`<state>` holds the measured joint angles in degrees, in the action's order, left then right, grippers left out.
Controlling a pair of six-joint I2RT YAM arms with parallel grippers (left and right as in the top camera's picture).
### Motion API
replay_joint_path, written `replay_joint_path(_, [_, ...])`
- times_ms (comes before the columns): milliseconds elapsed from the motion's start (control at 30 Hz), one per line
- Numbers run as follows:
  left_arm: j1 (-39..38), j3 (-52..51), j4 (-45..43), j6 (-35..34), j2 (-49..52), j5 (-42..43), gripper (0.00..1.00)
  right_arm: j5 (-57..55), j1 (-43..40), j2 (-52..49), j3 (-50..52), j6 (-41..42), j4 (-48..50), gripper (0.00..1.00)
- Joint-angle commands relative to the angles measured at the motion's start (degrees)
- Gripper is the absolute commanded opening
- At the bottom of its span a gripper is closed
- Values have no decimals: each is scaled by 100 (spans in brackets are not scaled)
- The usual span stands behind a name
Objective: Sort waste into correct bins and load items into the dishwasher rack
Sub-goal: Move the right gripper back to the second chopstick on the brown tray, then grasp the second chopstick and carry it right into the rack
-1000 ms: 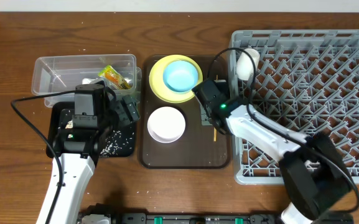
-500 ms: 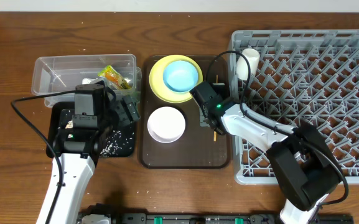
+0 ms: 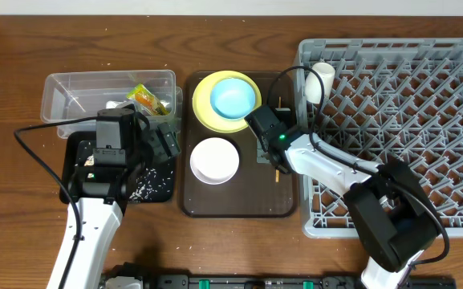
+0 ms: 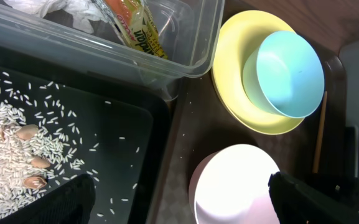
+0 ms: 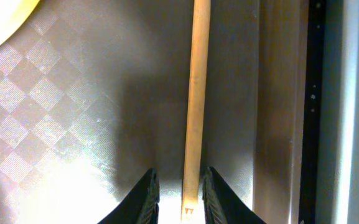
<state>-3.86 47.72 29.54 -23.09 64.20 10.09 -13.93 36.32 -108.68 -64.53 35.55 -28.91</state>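
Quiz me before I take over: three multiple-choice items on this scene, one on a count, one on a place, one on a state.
1. How many bowls stand on the brown tray? A one B two C three
2. Where is the small white cup? A on the tray B in a corner of the dishwasher rack C inside a bowl
3. The left gripper is: A open and empty B shut on the cup C shut on a bowl
1 B: the light blue bowl on the yellow plate, and the white bowl.
2 B: it sits among the pegs at the rack's corner.
3 A: its fingers stand wide apart, holding nothing.
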Motion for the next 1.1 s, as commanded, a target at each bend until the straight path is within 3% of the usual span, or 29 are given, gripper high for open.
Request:
replay_joint_path(0, [-9, 146, -11, 35, 22, -72, 92, -39, 52, -42, 13, 94, 0, 23])
replay_joint_path(233, [-9, 146, -11, 35, 22, -74, 92, 254, 52, -42, 59, 227, 68, 24])
replay_joint_path(433, [-9, 146, -11, 35, 22, -72, 92, 431, 122, -42, 59, 190, 136, 13])
replay_joint_path(1067, [-9, 149, -11, 37, 22, -74, 92, -323, 107, -44, 59, 168, 334, 19])
